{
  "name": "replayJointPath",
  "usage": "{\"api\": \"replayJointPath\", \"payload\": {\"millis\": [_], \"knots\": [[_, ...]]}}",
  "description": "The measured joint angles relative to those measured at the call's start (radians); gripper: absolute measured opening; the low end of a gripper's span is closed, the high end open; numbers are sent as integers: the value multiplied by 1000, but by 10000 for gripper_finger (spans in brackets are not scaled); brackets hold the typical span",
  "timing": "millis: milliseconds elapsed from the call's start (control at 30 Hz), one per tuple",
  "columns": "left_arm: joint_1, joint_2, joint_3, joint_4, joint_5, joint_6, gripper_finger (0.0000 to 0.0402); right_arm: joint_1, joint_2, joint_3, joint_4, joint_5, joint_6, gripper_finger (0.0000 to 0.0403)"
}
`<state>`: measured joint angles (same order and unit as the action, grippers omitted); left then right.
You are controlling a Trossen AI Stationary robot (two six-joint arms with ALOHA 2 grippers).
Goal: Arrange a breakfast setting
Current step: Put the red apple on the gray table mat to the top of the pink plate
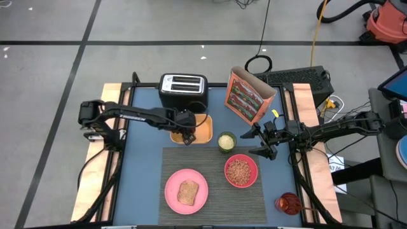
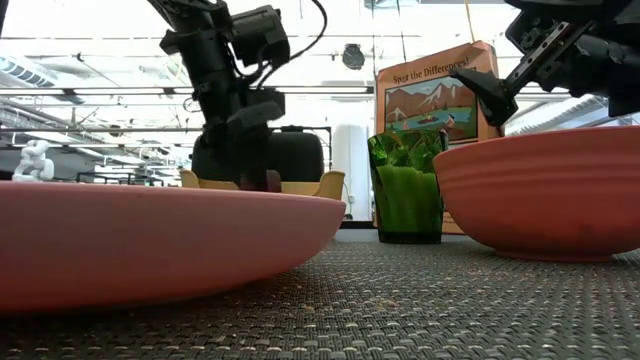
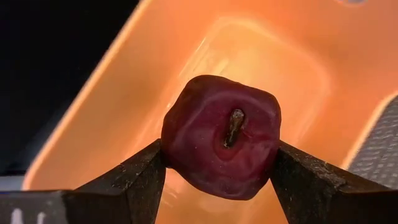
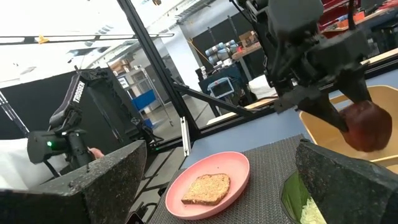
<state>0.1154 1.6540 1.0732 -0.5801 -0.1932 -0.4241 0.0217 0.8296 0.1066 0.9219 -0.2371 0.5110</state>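
From above, your left gripper [image 1: 187, 135] sits over the tray [image 1: 202, 131], fruit hidden. Left wrist: fingers [image 3: 134, 180] clamp the fruit [image 3: 221, 135] (stem facing you). Right gripper [image 1: 262, 140] waits spread beside the bowl [image 1: 241, 170].

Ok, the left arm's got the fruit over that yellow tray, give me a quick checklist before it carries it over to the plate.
1. Grip: left gripper shut on the small dark-red fruit, fingers on both sides: ok.
2. Fruit lifted free of the yellow tray: cannot tell.
3. Landing spot: round pink plate on the placemat has bare rim beside the toast slice: ok.
4. Path: the green cup stands off to one side: ok.
5. Right gripper open, waiting beside the pink bowl, away from the plate: ok.
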Motion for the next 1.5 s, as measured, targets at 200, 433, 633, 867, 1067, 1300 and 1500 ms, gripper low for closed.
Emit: {"api": "replayJointPath", "payload": {"millis": [200, 433, 633, 867, 1067, 1300, 1500], "knots": [[-5, -102, 0, -1, 0, -11, 257, 0, 0, 0, 0, 0, 0, 400], [-47, -239, 0, -6, 0, -63, 257, 0, 0, 0, 0, 0, 0, 400], [-147, -301, 1, -5, 0, -163, 257, 0, 0, 0, 0, 0, 0, 400], [-290, -288, 1, -8, 0, -230, 257, 0, 0, 0, 0, 0, 0, 400], [-381, -256, 1, -24, 0, -285, 257, 0, 0, 0, 0, 0, 0, 400], [-428, -183, 1, -62, -34, -336, 257, 0, 0, 0, 0, 0, 0, 400], [-432, -96, 0, -72, -36, -341, 257, 0, 0, 0, 1, 0, 0, 400]]}}
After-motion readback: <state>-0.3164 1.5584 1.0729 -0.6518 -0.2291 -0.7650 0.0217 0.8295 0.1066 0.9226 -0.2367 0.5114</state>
